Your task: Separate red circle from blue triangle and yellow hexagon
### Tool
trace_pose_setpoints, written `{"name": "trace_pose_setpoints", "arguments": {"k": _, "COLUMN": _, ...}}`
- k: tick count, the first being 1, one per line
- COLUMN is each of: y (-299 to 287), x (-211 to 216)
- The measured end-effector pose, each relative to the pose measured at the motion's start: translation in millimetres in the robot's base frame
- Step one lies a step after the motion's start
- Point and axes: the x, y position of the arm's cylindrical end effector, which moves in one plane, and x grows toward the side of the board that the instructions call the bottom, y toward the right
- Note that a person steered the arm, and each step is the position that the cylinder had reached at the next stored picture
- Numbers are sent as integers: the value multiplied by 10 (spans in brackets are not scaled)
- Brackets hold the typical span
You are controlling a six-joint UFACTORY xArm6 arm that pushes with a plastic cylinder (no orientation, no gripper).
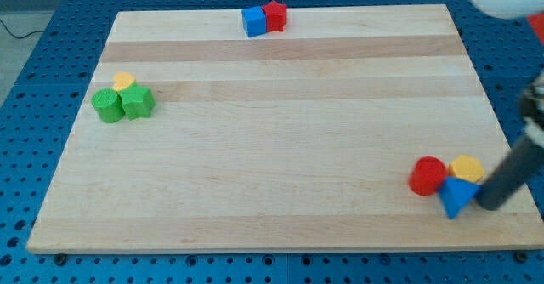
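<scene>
The red circle [427,176] lies near the board's bottom right corner. The yellow hexagon [467,167] sits just right of it and the blue triangle [455,196] just below the hexagon; all three touch in one cluster. My rod comes in slanted from the view's right, and my tip [489,203] is on the board, touching the blue triangle's right side, below the yellow hexagon. The red circle is on the far side of the cluster from my tip.
Two green blocks [121,104] with a small yellow block [124,81] cluster at the left edge. A blue block [252,20] and a red star [274,14] sit together at the top edge. The board's right edge [501,139] is close to my tip.
</scene>
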Motion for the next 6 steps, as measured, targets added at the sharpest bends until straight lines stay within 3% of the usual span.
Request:
{"name": "trace_pose_setpoints", "arguments": {"k": 2, "y": -1141, "x": -743}}
{"name": "trace_pose_setpoints", "arguments": {"k": 4, "y": -1170, "x": -523}}
{"name": "trace_pose_setpoints", "arguments": {"k": 5, "y": -874, "x": -176}}
{"name": "trace_pose_setpoints", "arguments": {"k": 6, "y": -310, "x": -144}}
